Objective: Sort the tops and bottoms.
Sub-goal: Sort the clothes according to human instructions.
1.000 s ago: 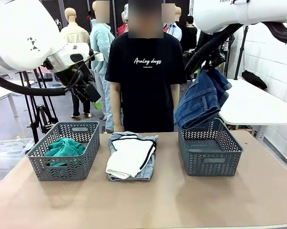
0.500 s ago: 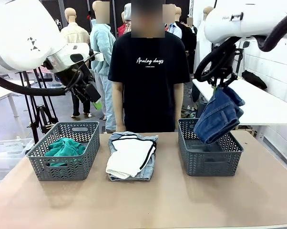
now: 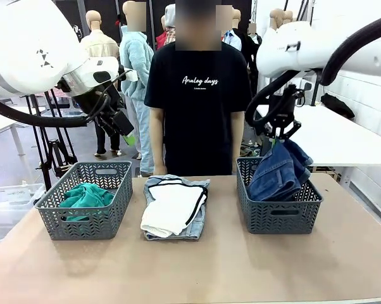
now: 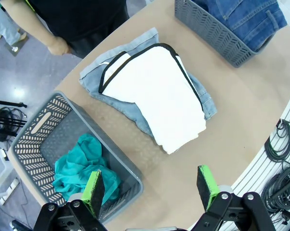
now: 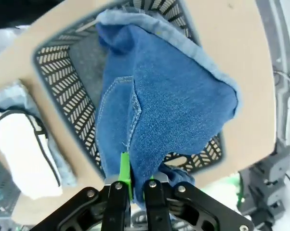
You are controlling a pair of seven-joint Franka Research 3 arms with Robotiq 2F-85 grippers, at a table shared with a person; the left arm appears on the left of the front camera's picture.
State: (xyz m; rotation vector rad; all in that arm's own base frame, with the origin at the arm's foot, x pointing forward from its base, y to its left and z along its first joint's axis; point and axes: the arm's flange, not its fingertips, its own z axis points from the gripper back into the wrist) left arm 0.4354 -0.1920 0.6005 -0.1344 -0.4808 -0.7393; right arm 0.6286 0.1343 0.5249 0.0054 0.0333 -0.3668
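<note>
The dark blue jeans (image 3: 278, 174) hang from my right gripper (image 3: 281, 138), which is shut on their top edge, and their lower part rests inside the right grey basket (image 3: 279, 218). In the right wrist view my right gripper (image 5: 133, 182) pinches the jeans (image 5: 169, 110) over that basket (image 5: 63, 79). The teal-green top (image 3: 84, 195) lies in the left grey basket (image 3: 83, 221). White shorts with black trim (image 3: 173, 208) lie on light blue denim shorts (image 3: 192, 231) between the baskets. My left gripper (image 4: 150, 190) is open, high above the table, holding nothing.
A person in a black T-shirt (image 3: 197, 101) stands at the far edge of the table, arms down. The near half of the brown table (image 3: 197, 272) is bare. Cables (image 4: 284, 159) lie coiled beyond the table's edge in the left wrist view.
My right arm has carried the jeans rightward and then down, so they now sink into the right basket. The left arm, the pile and the person have not moved.
</note>
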